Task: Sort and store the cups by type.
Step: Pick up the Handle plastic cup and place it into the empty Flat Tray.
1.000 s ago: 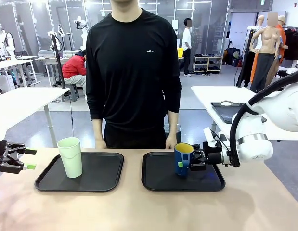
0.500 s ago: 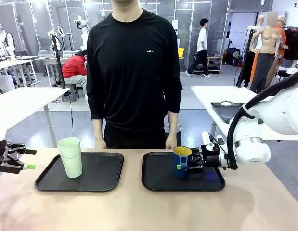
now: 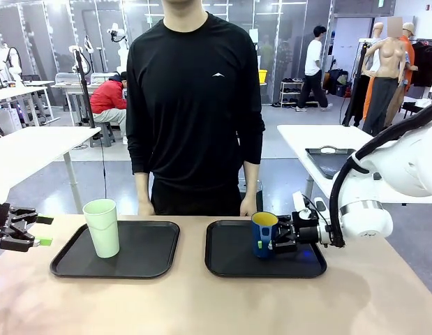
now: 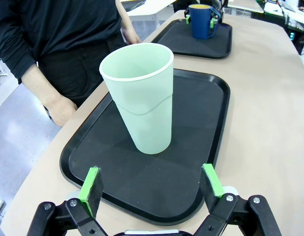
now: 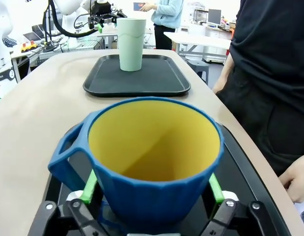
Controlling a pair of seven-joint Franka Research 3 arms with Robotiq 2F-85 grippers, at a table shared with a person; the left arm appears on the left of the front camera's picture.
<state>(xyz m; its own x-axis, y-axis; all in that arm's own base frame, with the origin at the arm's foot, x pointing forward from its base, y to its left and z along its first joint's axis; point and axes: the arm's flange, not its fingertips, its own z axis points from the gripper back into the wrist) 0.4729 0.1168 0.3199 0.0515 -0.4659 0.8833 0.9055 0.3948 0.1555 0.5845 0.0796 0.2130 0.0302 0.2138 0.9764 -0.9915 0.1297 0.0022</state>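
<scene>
Right wrist view, mug [image 5: 154,162] between tool [image 5: 151,189] pads

I counted two cups: one mint tumbler [image 3: 102,227] and one blue mug [image 3: 263,234]. Two black trays, a left tray [image 3: 149,258] and a right tray [image 3: 229,262], one cup on each. Two grippers, left gripper [image 3: 42,231] and right gripper [image 3: 266,237]. One person [image 3: 195,105] at my table, both hands at its far edge.
</scene>
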